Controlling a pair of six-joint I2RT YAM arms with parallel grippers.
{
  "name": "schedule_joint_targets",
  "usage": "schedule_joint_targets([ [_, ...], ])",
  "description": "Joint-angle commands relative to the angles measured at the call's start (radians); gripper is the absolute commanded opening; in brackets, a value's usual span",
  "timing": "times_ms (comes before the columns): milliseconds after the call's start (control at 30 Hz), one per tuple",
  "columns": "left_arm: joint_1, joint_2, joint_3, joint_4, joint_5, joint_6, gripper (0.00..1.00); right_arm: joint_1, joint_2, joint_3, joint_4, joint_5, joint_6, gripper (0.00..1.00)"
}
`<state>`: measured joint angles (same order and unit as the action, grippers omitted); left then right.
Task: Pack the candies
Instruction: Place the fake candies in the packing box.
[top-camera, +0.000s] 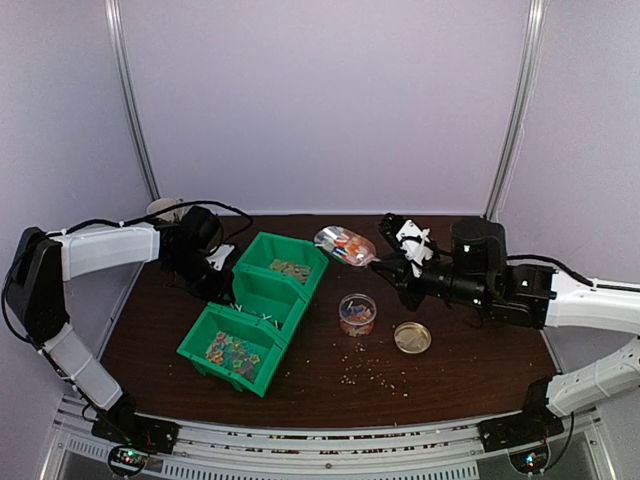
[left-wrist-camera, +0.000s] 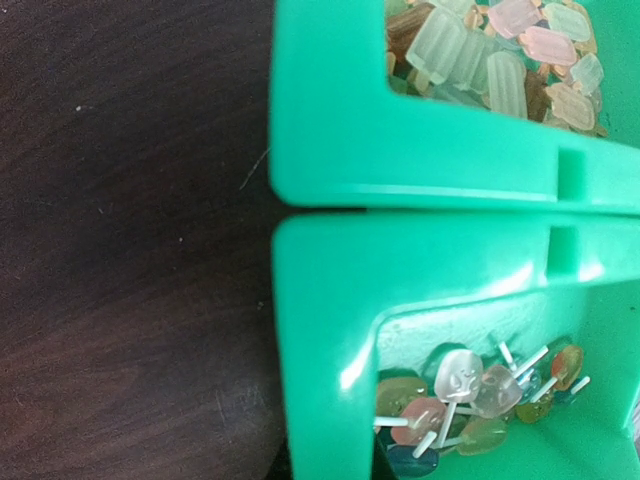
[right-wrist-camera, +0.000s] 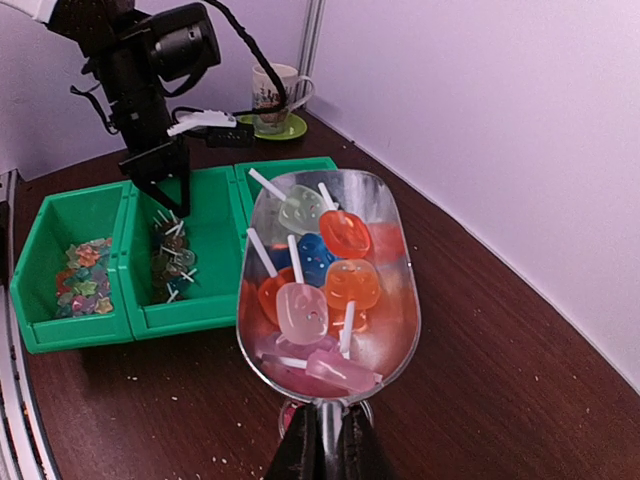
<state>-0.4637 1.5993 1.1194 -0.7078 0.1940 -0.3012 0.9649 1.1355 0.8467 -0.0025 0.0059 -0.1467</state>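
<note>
My right gripper (right-wrist-camera: 325, 445) is shut on the handle of a clear plastic scoop (right-wrist-camera: 395, 330), held level above the table. The scoop carries several lollipop-shaped candies (right-wrist-camera: 350, 285) in orange, pink, blue and clear. In the top view the scoop (top-camera: 343, 245) hangs just right of the far green bin (top-camera: 262, 246). More candies lie in the middle bin (right-wrist-camera: 170, 262) and the near bin (top-camera: 232, 350). My left gripper (top-camera: 220, 280) is at the back rim of the middle bin, jaws together; its fingertips show at the bottom edge of its own wrist view.
A small clear jar (top-camera: 357, 313) holding a few candies stands on the brown table, with a round gold lid (top-camera: 412, 338) to its right. Pale crumbs (top-camera: 365, 372) are scattered in front of them. A mug (right-wrist-camera: 272, 95) on a green coaster stands at the back left corner.
</note>
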Motion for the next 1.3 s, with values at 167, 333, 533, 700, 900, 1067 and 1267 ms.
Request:
schedule_joint_targets([
  [167,0.005,-0.032,0.051,0.068,0.051,-0.02,0.0,-0.036,-0.06,0.037,-0.266,0.145,0.061,0.0],
  [333,0.005,-0.036,0.051,0.065,0.049,-0.018,0.0,-0.036,-0.047,0.016,-0.301,0.165,0.087,0.0],
  [533,0.005,-0.036,0.052,0.065,0.05,-0.018,0.0,-0.037,0.016,0.058,-0.378,0.175,0.102,0.0],
  [700,0.005,-0.037,0.052,0.065,0.05,-0.018,0.0,-0.035,0.051,0.058,-0.409,0.174,0.099,0.0],
  [900,0.006,-0.038,0.053,0.065,0.05,-0.016,0.0,-0.033,0.086,0.062,-0.454,0.171,0.11,0.0],
  [1067,0.005,-0.036,0.053,0.065,0.051,-0.016,0.0,-0.029,0.111,0.081,-0.494,0.174,0.107,0.0],
  [1267,0.005,-0.038,0.052,0.065,0.048,-0.016,0.0,-0.023,0.15,0.137,-0.571,0.19,0.097,0.0],
])
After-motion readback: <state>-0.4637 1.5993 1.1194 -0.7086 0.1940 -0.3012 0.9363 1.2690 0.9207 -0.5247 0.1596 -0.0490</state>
